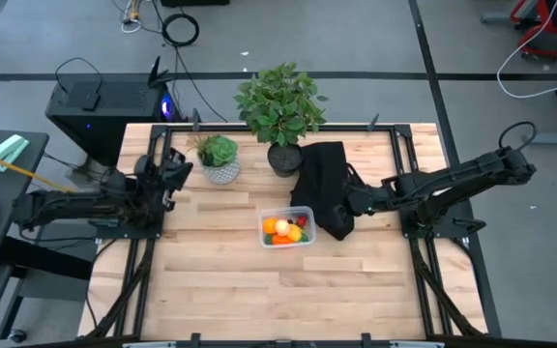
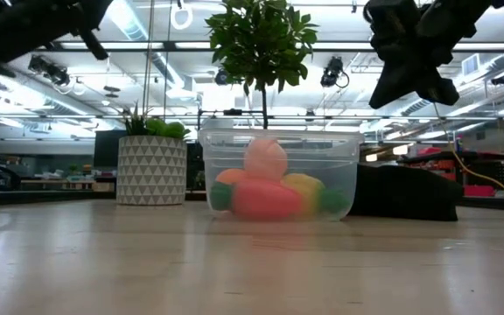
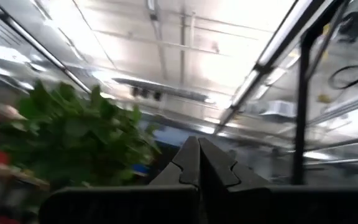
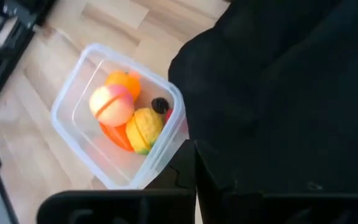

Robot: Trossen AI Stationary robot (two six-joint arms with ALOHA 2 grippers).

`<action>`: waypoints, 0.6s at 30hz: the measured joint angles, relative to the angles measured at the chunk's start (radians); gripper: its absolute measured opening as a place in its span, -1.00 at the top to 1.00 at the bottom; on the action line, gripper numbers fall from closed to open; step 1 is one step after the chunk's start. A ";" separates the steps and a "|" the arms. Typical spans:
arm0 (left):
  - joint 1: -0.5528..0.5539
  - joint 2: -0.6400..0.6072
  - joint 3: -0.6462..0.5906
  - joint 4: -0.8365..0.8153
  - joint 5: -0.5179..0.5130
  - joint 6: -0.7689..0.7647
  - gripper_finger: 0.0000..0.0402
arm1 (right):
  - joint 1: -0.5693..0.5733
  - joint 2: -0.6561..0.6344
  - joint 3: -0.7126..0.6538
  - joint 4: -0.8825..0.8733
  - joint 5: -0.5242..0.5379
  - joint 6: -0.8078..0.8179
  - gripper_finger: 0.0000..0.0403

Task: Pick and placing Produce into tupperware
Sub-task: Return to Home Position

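The clear tupperware [image 1: 288,230] stands by its base on the wooden table, near the middle. Inside it lie a peach-coloured ball [image 4: 110,104], an orange [image 4: 124,81], a yellow piece [image 4: 143,127], a tiny dark piece [image 4: 160,104] and an orange carrot [image 2: 265,199]. My right gripper [image 1: 354,201] hangs shut in the air to the container's right, over a black cloth [image 1: 325,188]; the low view shows it high above the table [image 2: 409,52]. My left gripper [image 1: 177,172] is shut and waits at the table's left edge, pointing upward [image 3: 197,163].
A tall leafy plant in a dark pot [image 1: 280,106] and a small plant in a white patterned pot [image 1: 219,159] stand behind the container, toward the far edge. The black cloth lies heaped right of the tupperware. Bare wood [image 1: 288,290] stretches toward the near edge.
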 joint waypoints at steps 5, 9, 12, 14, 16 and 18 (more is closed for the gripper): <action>-0.112 -0.098 0.000 -0.160 -0.168 0.165 0.99 | 0.000 -0.017 0.000 -0.001 -0.049 -0.106 0.99; -0.176 -0.159 0.000 -0.246 -0.203 0.196 0.99 | -0.004 -0.018 0.000 -0.004 -0.043 -0.138 0.99; -0.206 -0.232 0.000 -0.240 -0.201 0.233 0.99 | -0.008 -0.018 0.000 -0.004 -0.041 -0.122 0.99; -0.223 -0.309 0.000 -0.236 -0.189 0.268 0.99 | -0.017 -0.018 0.000 -0.003 -0.041 -0.111 0.99; -0.235 -0.391 0.000 -0.234 -0.181 0.298 0.99 | -0.022 -0.018 0.000 -0.003 -0.039 -0.088 0.99; -0.243 -0.472 0.000 -0.250 -0.169 0.320 0.99 | -0.027 -0.018 0.000 -0.002 -0.038 -0.062 0.99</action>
